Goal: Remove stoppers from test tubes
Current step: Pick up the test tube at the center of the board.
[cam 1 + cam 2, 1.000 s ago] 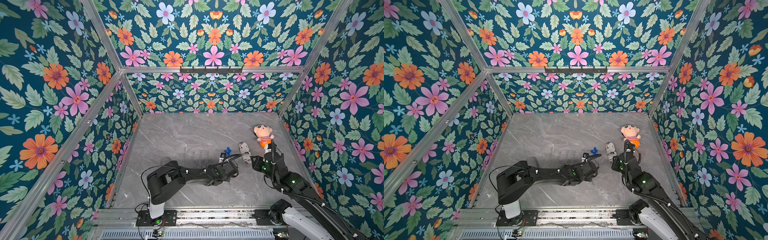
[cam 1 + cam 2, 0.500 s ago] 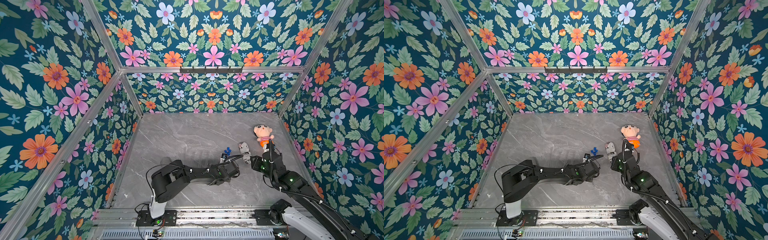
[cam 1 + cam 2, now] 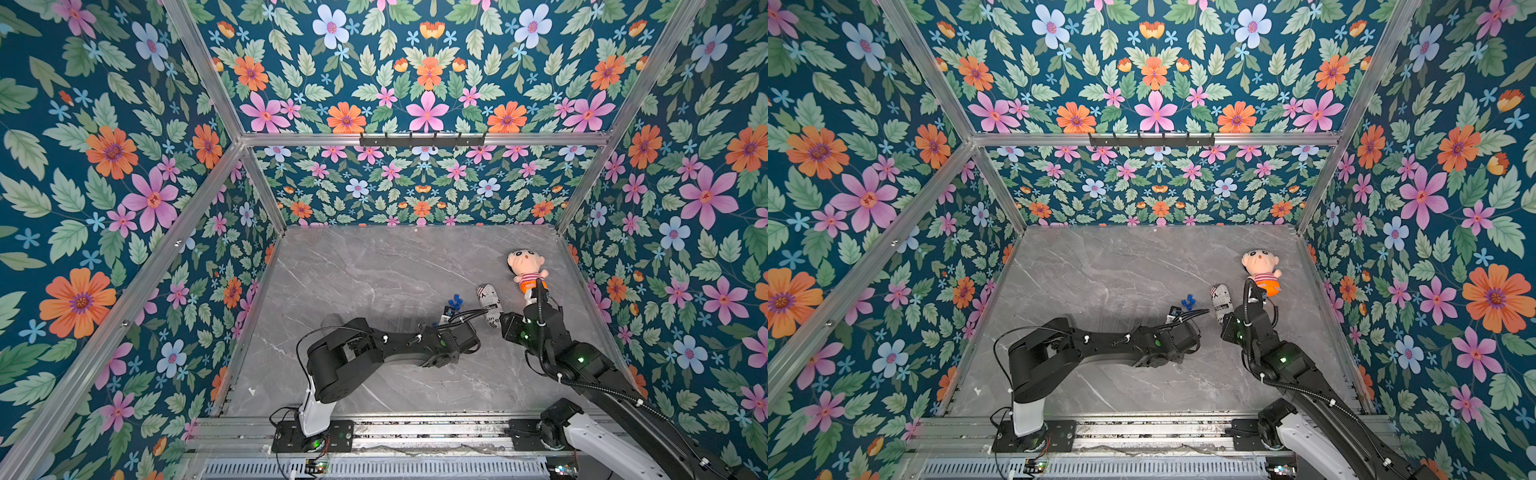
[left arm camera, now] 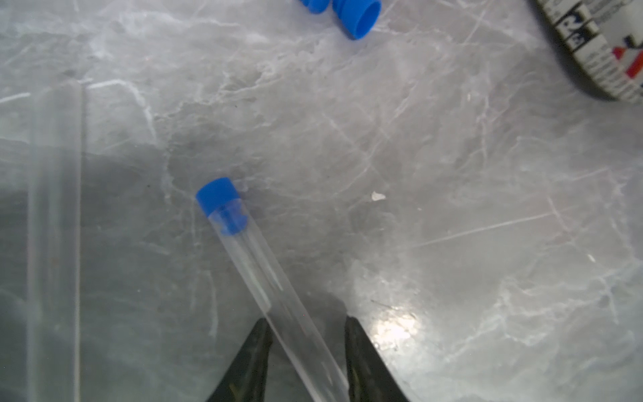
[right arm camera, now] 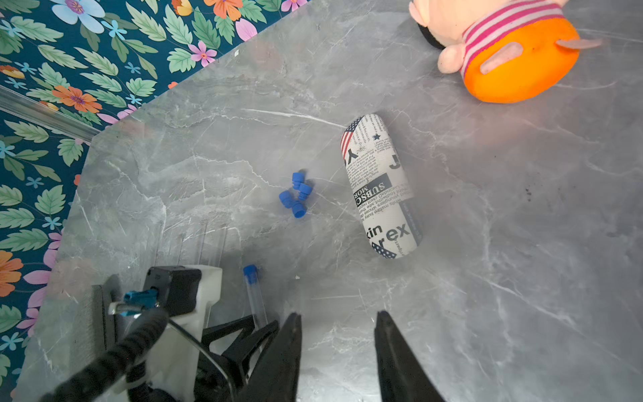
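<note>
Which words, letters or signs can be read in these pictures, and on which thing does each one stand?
"SUBSC", white on a dark band: newsprint-patterned case.
"MOR", smaller, beside it: same case.
"kin" and "rex", large black letters: same case.
"R", left wrist view: same case, otherwise blurred.
Flag print, no words: the case's ends.
Fine print: too small to read.
Elsewhere: nothing readable.

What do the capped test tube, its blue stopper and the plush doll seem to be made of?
Test tube: clear, glossy glass or plastic; the marble shows through. Stopper: matte blue plastic, probably; uniform colour. Plush doll: soft fabric, slightly fuzzy surface.
</note>
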